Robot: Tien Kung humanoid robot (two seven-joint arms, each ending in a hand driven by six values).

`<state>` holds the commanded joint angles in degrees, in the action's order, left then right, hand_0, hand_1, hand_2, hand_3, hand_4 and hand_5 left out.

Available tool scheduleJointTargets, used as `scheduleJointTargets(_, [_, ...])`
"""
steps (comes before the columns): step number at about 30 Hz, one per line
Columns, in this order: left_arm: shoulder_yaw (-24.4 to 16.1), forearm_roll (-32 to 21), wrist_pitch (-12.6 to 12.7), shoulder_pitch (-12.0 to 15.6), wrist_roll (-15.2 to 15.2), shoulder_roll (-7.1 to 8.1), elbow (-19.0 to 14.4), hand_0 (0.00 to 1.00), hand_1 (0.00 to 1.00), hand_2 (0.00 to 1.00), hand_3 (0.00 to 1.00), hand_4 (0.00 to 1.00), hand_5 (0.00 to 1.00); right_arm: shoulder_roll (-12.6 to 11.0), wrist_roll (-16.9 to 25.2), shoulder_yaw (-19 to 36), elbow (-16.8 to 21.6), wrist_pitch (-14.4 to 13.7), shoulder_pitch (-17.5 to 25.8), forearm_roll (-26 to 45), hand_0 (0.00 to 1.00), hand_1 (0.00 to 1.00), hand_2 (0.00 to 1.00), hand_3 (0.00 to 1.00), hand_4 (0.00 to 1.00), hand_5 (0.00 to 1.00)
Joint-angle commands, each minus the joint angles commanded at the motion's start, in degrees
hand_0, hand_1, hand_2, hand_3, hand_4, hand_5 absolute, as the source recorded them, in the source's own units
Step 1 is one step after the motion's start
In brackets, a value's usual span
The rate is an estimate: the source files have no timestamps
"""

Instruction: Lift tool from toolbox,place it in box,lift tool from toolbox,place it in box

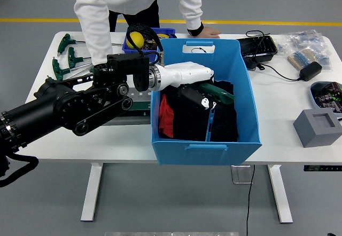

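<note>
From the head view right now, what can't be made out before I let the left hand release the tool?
- Toolbox: mostly hidden behind the left arm; remaining tools in it cannot be counted.
- Tool tip: blurred shaft against the black cloth; contact unclear.
- Left hand: finger positions under the handle are hidden.
- Small blue bin: contents partly blocked by the blue box and arm.
- Right arm: out of frame.
</note>
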<state>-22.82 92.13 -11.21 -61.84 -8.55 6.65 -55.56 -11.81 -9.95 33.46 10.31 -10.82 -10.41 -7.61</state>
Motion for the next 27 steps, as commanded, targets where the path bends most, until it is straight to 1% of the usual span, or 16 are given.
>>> scheduleJointTargets(3, [0.95, 0.55, 0.92, -0.77, -0.43, -0.71, 2.66, 0.079, 0.002, 0.028, 0.059, 0.674, 0.573, -0.11, 0.06, 0.17, 0.00, 0.04, -0.34, -0.26, 0.676, 0.671, 0.722, 0.564, 0.789, 0.671])
scheduleJointTargets(4, [1.44, 0.72, 1.08, -1.13, -0.38, -0.98, 3.57, 0.202, 0.118, 0.175, 0.289, 0.682, 0.586, -0.15, 0.07, 0.22, 0.00, 0.04, -0.44, -0.35, 0.673, 0.669, 0.722, 0.564, 0.789, 0.671])
scheduleJointTargets(5, [1.83, 0.71, 0.96, -1.43, -0.24, -1.23, 4.25, 0.202, 0.118, 0.175, 0.289, 0.682, 0.586, -0.19, 0.07, 0.27, 0.00, 0.04, -0.51, -0.44, 0.673, 0.669, 0.722, 0.564, 0.789, 0.671])
scheduleJointTargets(7, [3.21, -0.19, 0.23, -2.56, -0.62, -2.17, 7.11, 0.202, 0.118, 0.175, 0.289, 0.682, 0.586, -0.36, -0.03, 0.74, 0.00, 0.00, -0.90, -0.94, 0.673, 0.669, 0.722, 0.564, 0.789, 0.671])
scheduleJointTargets(9, [4.18, -0.99, 0.51, -3.50, -1.60, -3.11, 9.97, 0.202, 0.118, 0.175, 0.289, 0.682, 0.586, -0.54, -0.03, 1.07, 0.00, 0.07, -1.39, -1.32, 0.673, 0.669, 0.722, 0.564, 0.789, 0.671])
scheduleJointTargets(10, [4.41, -1.31, 0.75, -3.82, -2.00, -3.49, 11.25, 0.295, 0.274, 0.303, 0.474, 0.707, 0.581, -0.60, -0.03, 1.21, 0.00, 0.08, -1.61, -1.47, 0.673, 0.668, 0.720, 0.563, 0.789, 0.670])
scheduleJointTargets(13, [5.07, -2.56, 1.47, -4.65, -3.09, -4.74, 14.43, 0.295, 0.274, 0.303, 0.474, 0.707, 0.581, -0.76, 0.07, 1.31, 0.00, 0.09, -2.08, -1.36, 0.673, 0.668, 0.720, 0.563, 0.789, 0.670])
scheduleJointTargets(15, [5.50, -3.28, 2.03, -5.32, -3.88, -5.85, 16.87, 0.295, 0.274, 0.303, 0.474, 0.707, 0.581, -0.85, 0.20, 1.27, 0.00, 0.10, -2.46, -1.14, 0.673, 0.668, 0.720, 0.563, 0.789, 0.670])
scheduleJointTargets(16, [5.59, -3.51, 2.17, -5.49, -4.10, -6.21, 17.57, 0.366, 0.384, 0.471, 0.543, 0.709, 0.576, -0.88, 0.21, 1.33, 0.00, 0.09, -2.59, -1.16, 0.672, 0.660, 0.718, 0.563, 0.789, 0.669])
scheduleJointTargets(17, [5.69, -4.17, 2.53, -5.81, -4.58, -6.65, 18.65, 0.366, 0.384, 0.471, 0.543, 0.709, 0.576, -0.94, 0.26, 1.33, 0.00, 0.10, -2.89, -1.14, 0.672, 0.660, 0.718, 0.563, 0.789, 0.669])
scheduleJointTargets(21, [5.57, -5.11, 3.53, -6.62, -5.67, -6.65, 20.29, 0.366, 0.384, 0.471, 0.543, 0.709, 0.576, -1.15, 0.39, 0.98, 0.00, 0.11, -3.59, -0.84, 0.672, 0.660, 0.718, 0.563, 0.789, 0.669])
scheduleJointTargets(22, [5.41, -5.22, 3.75, -6.85, -5.95, -6.65, 20.49, 0.405, 0.460, 0.536, 0.571, 0.714, 0.576, -1.20, 0.44, 0.80, 0.00, 0.10, -3.73, -0.67, 0.670, 0.660, 0.718, 0.563, 0.788, 0.670])
scheduleJointTargets(24, [4.78, -5.15, 4.31, -7.31, -6.44, -6.65, 20.67, 0.405, 0.460, 0.536, 0.571, 0.714, 0.576, -1.31, 0.59, 0.37, 0.00, 0.07, -3.96, -0.21, 0.670, 0.660, 0.718, 0.563, 0.788, 0.670])
scheduleJointTargets(27, [3.44, -4.15, 5.81, -8.24, -6.69, -6.65, 20.40, 0.405, 0.460, 0.536, 0.571, 0.714, 0.576, -1.44, 0.76, -0.10, 0.00, 0.03, -4.26, 0.18, 0.670, 0.660, 0.718, 0.563, 0.788, 0.670])
